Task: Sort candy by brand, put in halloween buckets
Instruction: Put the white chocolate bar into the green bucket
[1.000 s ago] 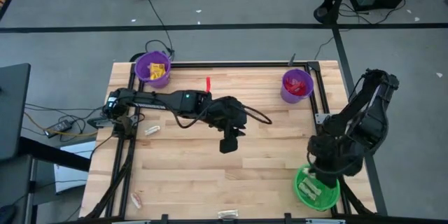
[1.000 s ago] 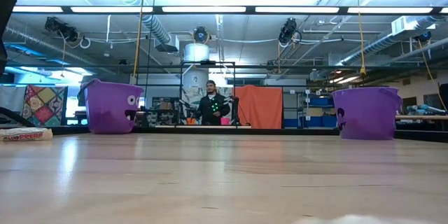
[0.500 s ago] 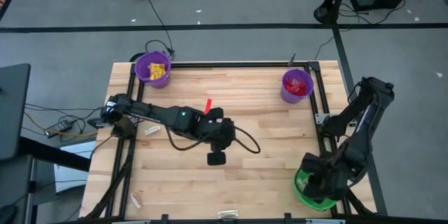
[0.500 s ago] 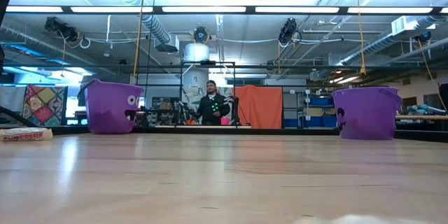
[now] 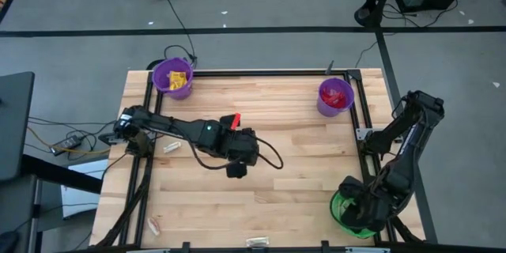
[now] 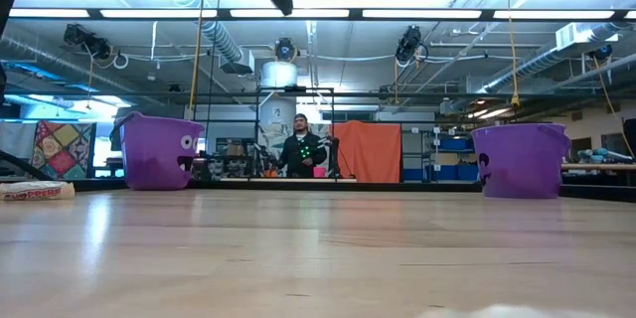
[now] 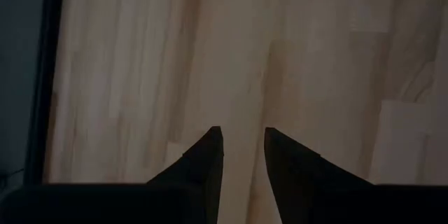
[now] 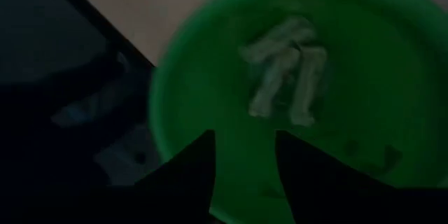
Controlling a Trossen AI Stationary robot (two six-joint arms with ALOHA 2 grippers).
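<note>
Right tool [image 8: 243, 140] over green bucket [image 5: 340, 208], fingers parted, empty.
Left tool [image 7: 243, 140] mid-table, narrowly parted, empty, well apart from green bucket.

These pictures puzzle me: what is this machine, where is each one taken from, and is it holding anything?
It is a robot with two dark arms at a wooden table. One camera looks straight down, one sits at table height, and one rides on each wrist. The left gripper hovers over bare wood mid-table, fingers apart, holding nothing. The right gripper hangs open over the green bucket, where pale wrapped candies lie. Two purple buckets stand at the far edge: the purple bucket with yellow candy and the purple bucket with red candy. A red candy and some pale candies remain on the table.
</note>
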